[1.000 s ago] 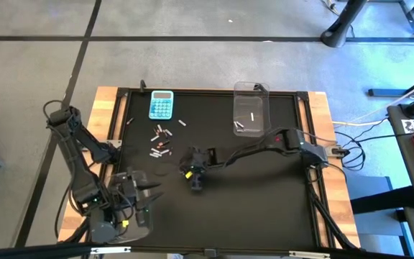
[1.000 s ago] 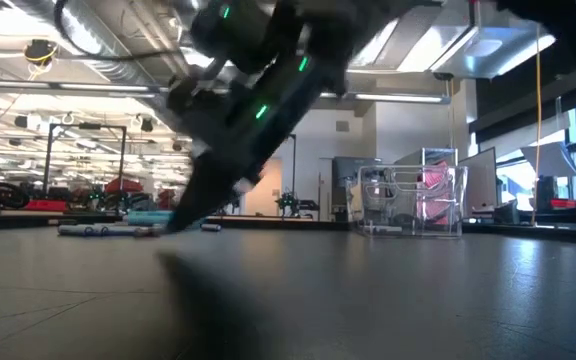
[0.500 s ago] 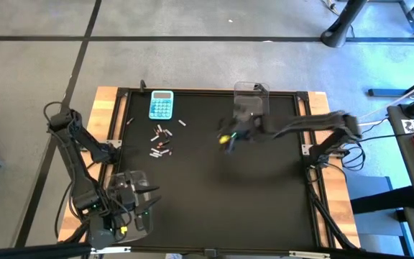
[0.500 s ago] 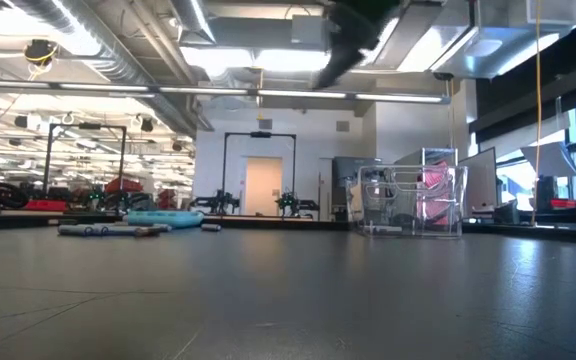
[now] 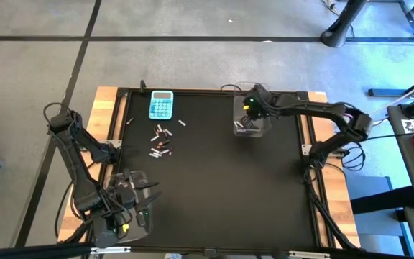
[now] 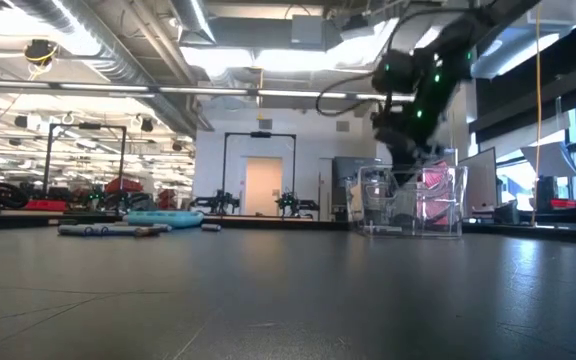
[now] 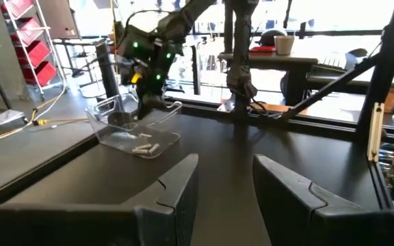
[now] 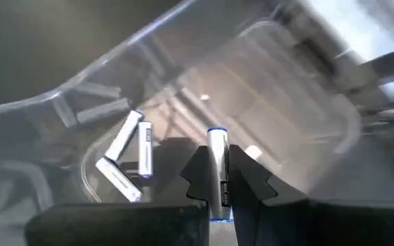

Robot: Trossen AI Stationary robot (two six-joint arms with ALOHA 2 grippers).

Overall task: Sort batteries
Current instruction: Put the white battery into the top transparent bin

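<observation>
Batteries (image 5: 161,142), tiny thin cylinders, lie scattered on the matte black table (image 5: 214,194) near the light-blue calculator (image 5: 161,105). Above the clear plastic bin (image 5: 251,109), the right gripper (image 8: 217,179) pinches one silvery-white battery (image 8: 216,167) with blue ends; four more (image 8: 130,160) lie inside the bin. The left gripper (image 7: 226,179) waits at the near left corner, its blunt dark fingers apart and holding nothing

Open black mat (image 5: 221,187) mid-table; battery cluster (image 5: 161,142), calculator (image 5: 161,105), bin (image 5: 249,126) along far edge.
</observation>
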